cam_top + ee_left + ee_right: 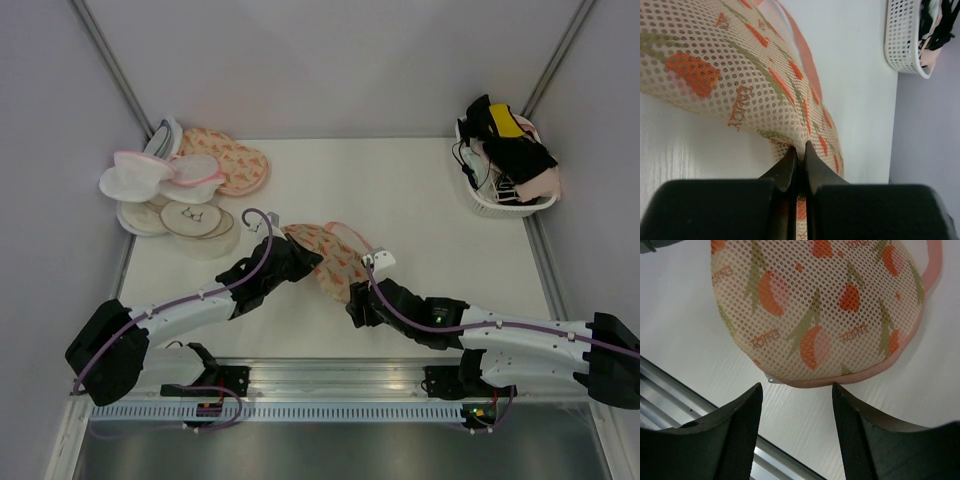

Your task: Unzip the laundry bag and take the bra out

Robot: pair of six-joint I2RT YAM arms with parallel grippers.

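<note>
**Left gripper clamped on the peach-cream mesh laundry bag; right gripper open at its near end**

At the far left of the white worktop lies a heap of white round pouches with pink trim, well apart from the laundry bag.

The laundry bag lies mid-worktop between the two arms. Its long axis runs diagonally, from the far left down to the near right.

The left gripper reaches in from the left and has the bag's left edge. In the left wrist view, its gripper is fully closed with a fold of the bag nipped between the tips. The fabric rises from the pinch and stretches away above the worktop.

The bag is padded mesh, dotted with fine holes and printed with orange carrot shapes, olive leaves and small orange lettering. Pink edging runs along its rim.

In the right wrist view, the right gripper sits at the bag's near-right end. Its fingers are spread apart with only bare worktop between them. The rounded end of the bag lies just ahead of the tips, not touching them. A small white tab shows at the pink rim.

At the far right stands a white perforated plastic basket holding black, yellow and pale pink garments.
</note>
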